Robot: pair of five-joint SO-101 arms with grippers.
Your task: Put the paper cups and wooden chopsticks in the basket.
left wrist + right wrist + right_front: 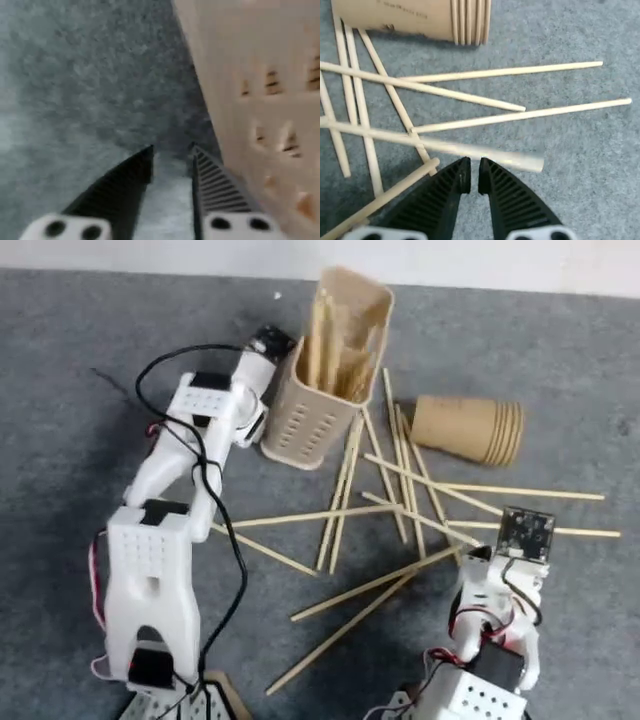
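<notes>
Right end effector (472,175) hangs low over the grey desk (100,360), its jaws only a sliver apart and gripping nothing. The left end effector (172,160) sits with its jaws clearly apart and empty, just beside the slotted wall of the basket (305,420). That basket leans at a tilt near the far side of the desk, with several chopsticks already standing in it (320,335). The paper cups (465,427) are nested in a stack lying on its side well beyond the right end effector, rims pointing away from the basket. Loose wooden chopsticks (345,490) are strewn between the basket and the right arm, crossing one another. The relation that matters, as I judge it: one chopstick (470,148) lies just ahead of the right jaws, its long axis running across their line of approach, so the right arm is the nearer one for a pick. That stick is blurred, and where it crosses its neighbours is hard to make out. The number of cups in the stack cannot be counted, and whether the basket rests against the left arm cannot be told.
</notes>
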